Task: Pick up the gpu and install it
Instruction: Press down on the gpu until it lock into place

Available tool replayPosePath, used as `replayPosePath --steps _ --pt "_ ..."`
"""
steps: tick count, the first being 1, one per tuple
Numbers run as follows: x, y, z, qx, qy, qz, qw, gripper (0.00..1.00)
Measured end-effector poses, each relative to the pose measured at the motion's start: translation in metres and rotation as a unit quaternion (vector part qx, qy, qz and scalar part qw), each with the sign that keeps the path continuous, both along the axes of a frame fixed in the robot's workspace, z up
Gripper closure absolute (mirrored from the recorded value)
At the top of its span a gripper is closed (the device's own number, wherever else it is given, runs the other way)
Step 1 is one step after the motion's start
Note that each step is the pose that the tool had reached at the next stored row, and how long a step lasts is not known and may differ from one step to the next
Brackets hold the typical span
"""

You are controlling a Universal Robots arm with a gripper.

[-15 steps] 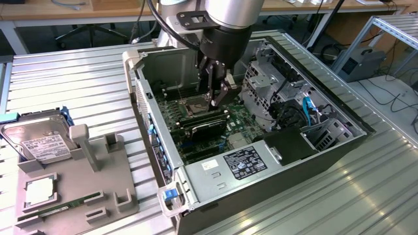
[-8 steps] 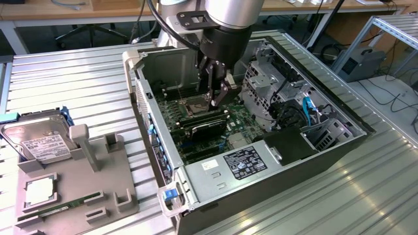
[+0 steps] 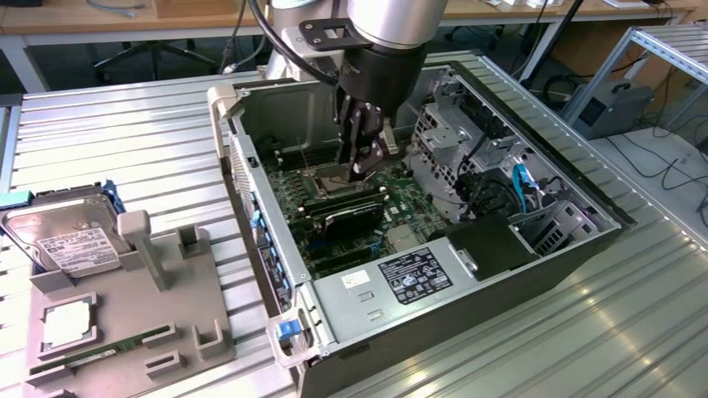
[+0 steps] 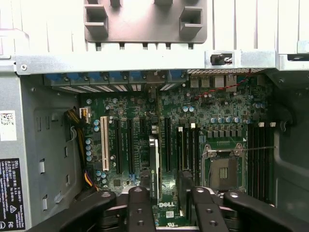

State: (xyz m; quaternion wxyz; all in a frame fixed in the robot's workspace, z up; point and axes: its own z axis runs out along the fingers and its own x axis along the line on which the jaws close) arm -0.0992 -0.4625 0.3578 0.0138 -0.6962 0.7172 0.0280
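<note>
Gripper hangs at the centre of the exterior view, lowered inside the open computer case over the motherboard; its dark fingers point down and end just above the gpu, a dark card standing on edge in a slot, slightly below the middle of the frame. In the wrist view the gpu appears edge-on as a thin vertical strip, its long silver side facing the camera, running down toward the gripper at the lower centre; the black fingers sit on either side of the card's lower end; the jaws are partly open above the card. The empty CPU socket lies at the lower right of the wrist view, with a white slot to the left of centre. In the exterior view a power supply with a black label fills the case's lower corner; at the lower left of the frame a grey holder tray rests on the ribbed metal table; a hard drive with a white label stands in it at the left edge, a CPU chip lies below that, and a green RAM stick lies along the tray's lower part.
</note>
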Motion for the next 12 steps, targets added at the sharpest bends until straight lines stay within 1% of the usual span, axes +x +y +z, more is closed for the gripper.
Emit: replayPosePath --steps 1,2,3,4,5,10,12 --pt "0.0 0.0 0.0 0.0 0.0 0.0 1.0 0.68" --pt "0.0 0.0 0.0 0.0 0.0 0.0 1.0 0.74" --pt "0.0 0.0 0.0 0.0 0.0 0.0 1.0 0.74" --pt "0.0 0.0 0.0 0.0 0.0 0.0 1.0 0.86" --pt "0.0 0.0 0.0 0.0 0.0 0.0 1.0 0.89" --pt "0.0 0.0 -0.0012 0.0 0.0 0.0 1.0 0.89" --pt "0.0 0.0001 -0.0084 0.0 0.0 0.0 1.0 0.89"
